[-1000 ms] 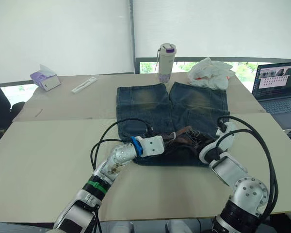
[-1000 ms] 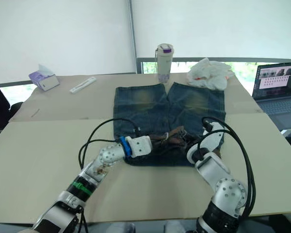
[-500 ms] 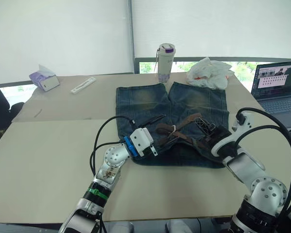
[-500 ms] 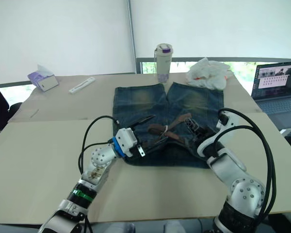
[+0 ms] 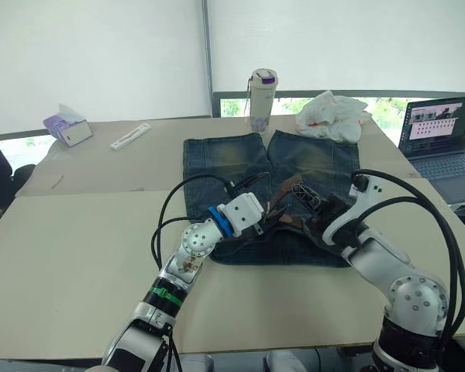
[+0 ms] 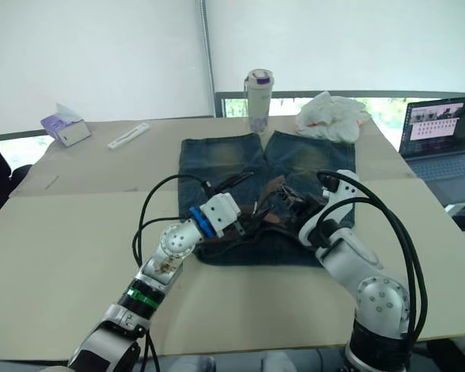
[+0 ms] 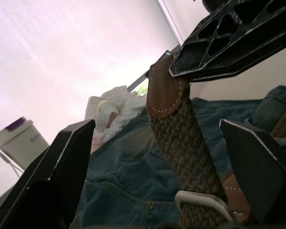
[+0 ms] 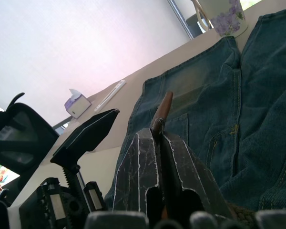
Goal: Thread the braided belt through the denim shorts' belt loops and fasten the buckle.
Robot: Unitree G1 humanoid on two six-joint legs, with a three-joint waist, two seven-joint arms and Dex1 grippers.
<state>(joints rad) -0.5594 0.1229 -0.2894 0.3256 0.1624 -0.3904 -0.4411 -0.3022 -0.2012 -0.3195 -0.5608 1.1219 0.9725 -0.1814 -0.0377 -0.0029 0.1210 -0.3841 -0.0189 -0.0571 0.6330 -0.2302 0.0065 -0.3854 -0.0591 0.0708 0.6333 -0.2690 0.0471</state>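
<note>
Stage: early threading | belt (image 7: 174, 129) is bunching on shorts (image 5: 294, 167) near waistband, buckle (image 7: 200, 200) unfastened | right gripper (image 8: 159, 143) is pinching belt tip | left gripper (image 7: 152, 157) is spreading around strap | loops, fastening left.

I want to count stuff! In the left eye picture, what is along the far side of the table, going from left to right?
Tissue box → white stick-like thing → bottle with a purple lid → crumpled white bag → laptop.
</note>
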